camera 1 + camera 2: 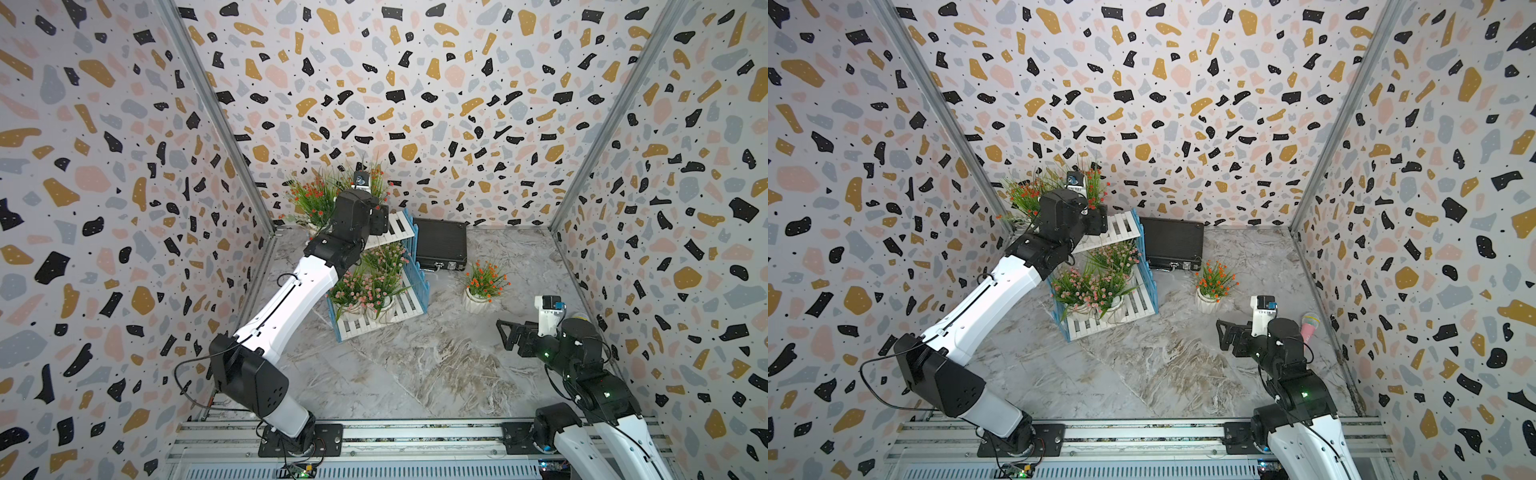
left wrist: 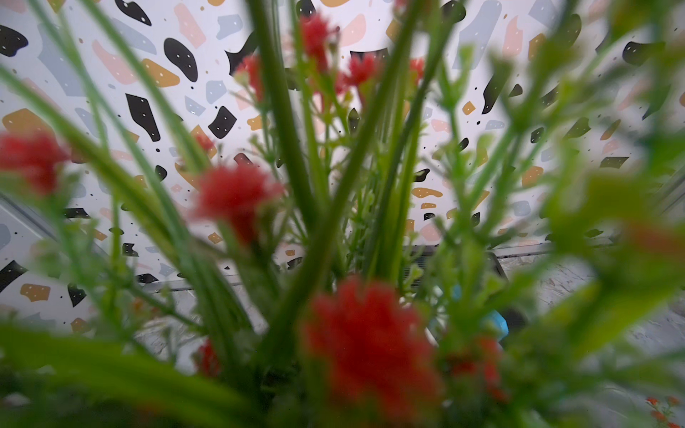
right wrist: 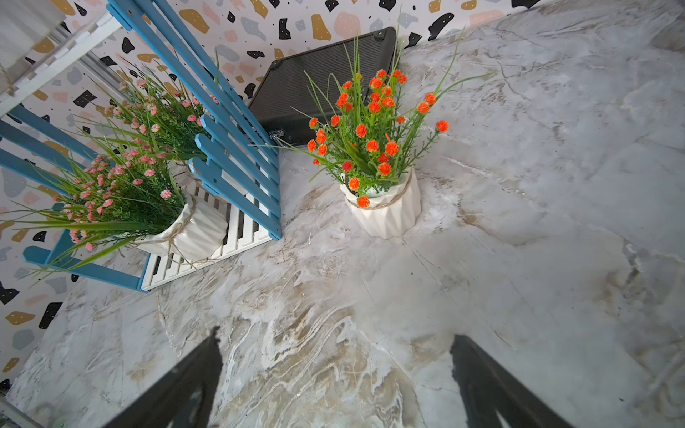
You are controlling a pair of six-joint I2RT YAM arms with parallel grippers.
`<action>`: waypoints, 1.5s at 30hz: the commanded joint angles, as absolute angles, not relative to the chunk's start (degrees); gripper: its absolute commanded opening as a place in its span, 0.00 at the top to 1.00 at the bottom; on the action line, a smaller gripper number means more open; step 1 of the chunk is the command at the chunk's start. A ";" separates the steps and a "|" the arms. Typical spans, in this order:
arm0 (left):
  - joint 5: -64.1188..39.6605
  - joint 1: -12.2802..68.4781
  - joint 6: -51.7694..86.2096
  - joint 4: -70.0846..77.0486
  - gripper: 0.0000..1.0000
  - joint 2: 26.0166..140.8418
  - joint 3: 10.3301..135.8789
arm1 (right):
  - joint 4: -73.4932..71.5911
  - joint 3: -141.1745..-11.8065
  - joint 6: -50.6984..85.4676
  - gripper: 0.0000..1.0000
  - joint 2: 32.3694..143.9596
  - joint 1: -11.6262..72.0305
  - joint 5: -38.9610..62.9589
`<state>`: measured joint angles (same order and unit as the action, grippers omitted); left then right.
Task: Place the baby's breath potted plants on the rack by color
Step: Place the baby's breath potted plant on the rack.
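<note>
The rack (image 1: 409,309), white slats with blue picket sides, stands left of the table's middle. Three pink baby's breath potted plants (image 1: 365,291) fill its lower shelf. Two orange-red ones (image 1: 309,197) (image 1: 377,178) are up at its top shelf's far left end. My left gripper (image 1: 365,199) reaches in among them, its fingers hidden behind the wrist. Blurred orange-red blossoms (image 2: 370,344) fill the left wrist view and cover the jaws. A third orange-red plant (image 1: 484,282) (image 3: 374,148) stands on the table right of the rack. My right gripper (image 3: 337,389) hovers open and empty in front of it.
A black briefcase (image 1: 440,245) lies against the back wall, right of the rack. A small pink cone-shaped object (image 1: 1310,326) sits by the right wall beside the right arm. Patterned walls close in three sides. The marble tabletop (image 1: 415,365) stretches between the two arms.
</note>
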<state>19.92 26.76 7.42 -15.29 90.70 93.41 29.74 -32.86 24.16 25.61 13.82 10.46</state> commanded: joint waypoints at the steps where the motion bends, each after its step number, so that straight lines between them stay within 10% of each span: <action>1: 22.06 26.38 6.59 -6.86 0.19 90.26 93.11 | 28.76 -32.46 23.74 0.01 25.84 13.62 10.20; 19: 24.15 26.36 4.84 -6.85 0.01 91.67 93.34 | 28.04 -31.94 23.98 0.01 26.06 13.62 11.10; 45: 22.41 29.86 3.22 -7.82 0.01 84.97 90.65 | 25.36 -32.10 24.14 0.01 28.86 13.62 13.00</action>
